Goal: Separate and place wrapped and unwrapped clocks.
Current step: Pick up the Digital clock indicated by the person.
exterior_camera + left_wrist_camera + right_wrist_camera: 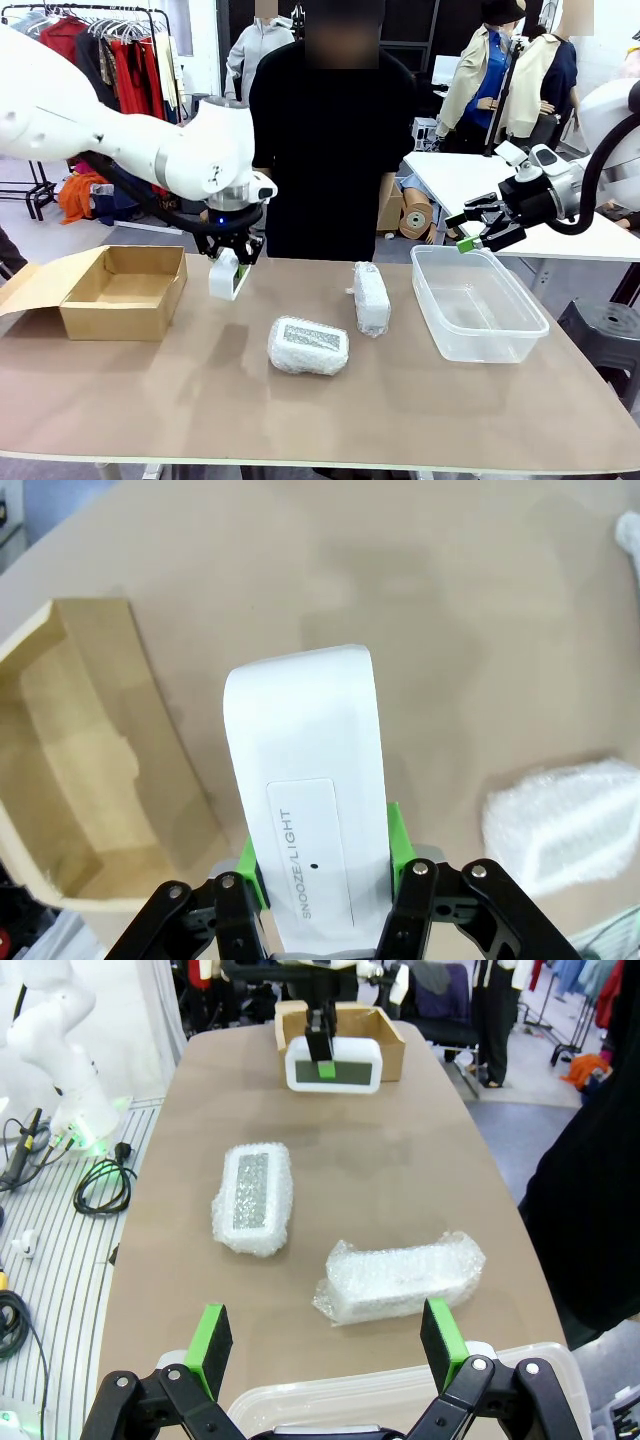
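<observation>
Just to the left of the left claw [232, 266], and lower, stands the open cardboard box [120, 320], its near wall almost under the claw's load. The claw is clamped on the bare white clock [228, 278], green pads pressing its face and back, and holds it clear of the counter [200, 400]. The clock hangs below the fingers with its snooze bar up towards the wrist. Its long axis looks level and seems to run from the robot's side of the counter towards the person, so across the way to the box.

I judge the box to be the bare clock's place. If so, the coming move is a short sideways carry over the box wall, and the clock must stay above the rim.

To the right of this claw, on the counter, lie the two wrapped clocks: the one with the grey face [308, 345] nearer the robot, the other [371, 297] farther right. Both are well apart from the box.

The right claw [478, 236] hovers with its fingers wide apart and empty above the far rim of the clear bin [440, 300]. The wrapped clocks lie beyond that rim, only the farther right of them closer to this claw than to the left one, so it probably falls to the right arm.
</observation>
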`<state>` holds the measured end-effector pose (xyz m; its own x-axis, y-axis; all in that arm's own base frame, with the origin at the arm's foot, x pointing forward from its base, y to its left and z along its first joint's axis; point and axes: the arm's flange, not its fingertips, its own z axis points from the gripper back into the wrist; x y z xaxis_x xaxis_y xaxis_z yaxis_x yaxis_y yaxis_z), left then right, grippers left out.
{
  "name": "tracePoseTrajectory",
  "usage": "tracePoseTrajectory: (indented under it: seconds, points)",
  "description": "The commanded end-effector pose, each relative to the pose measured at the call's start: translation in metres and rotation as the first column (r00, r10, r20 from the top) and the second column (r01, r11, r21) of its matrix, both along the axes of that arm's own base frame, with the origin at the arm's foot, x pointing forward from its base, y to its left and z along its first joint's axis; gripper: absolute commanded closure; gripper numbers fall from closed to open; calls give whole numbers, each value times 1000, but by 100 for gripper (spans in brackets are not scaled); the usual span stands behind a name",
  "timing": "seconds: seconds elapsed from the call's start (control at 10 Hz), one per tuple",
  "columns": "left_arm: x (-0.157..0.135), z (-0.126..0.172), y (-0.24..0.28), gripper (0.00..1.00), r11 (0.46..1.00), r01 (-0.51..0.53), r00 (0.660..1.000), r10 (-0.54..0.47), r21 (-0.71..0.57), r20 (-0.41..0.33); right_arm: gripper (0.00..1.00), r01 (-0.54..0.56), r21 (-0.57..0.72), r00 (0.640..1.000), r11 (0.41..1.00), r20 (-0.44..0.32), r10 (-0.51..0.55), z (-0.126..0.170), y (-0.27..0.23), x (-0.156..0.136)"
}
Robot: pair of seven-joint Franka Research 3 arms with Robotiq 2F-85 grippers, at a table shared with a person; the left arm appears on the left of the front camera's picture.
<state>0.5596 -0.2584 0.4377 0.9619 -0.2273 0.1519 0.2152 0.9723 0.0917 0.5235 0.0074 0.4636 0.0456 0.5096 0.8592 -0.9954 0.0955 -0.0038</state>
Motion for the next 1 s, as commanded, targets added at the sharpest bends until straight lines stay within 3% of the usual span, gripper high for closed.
tracePoseTrajectory:
  seconds: [0.0,0.3,0.7,0.9]
  points:
    - [-7,33,-11,100,999,-6,1000,7,33,-12,0,1,0,1000,1000,3,-1,1,-1,0]
    - [-12,94,-25,100,998,47,998,-48,32,30,0,1,0,1000,1000,3,-1,1,-1,0]
    - [-18,184,-35,100,999,37,996,-38,9,81,0,1,0,1000,1000,3,-1,1,-1,0]
    - [-24,214,-40,100,998,62,993,-61,0,104,0,1,0,1000,1000,3,-1,1,-1,0]
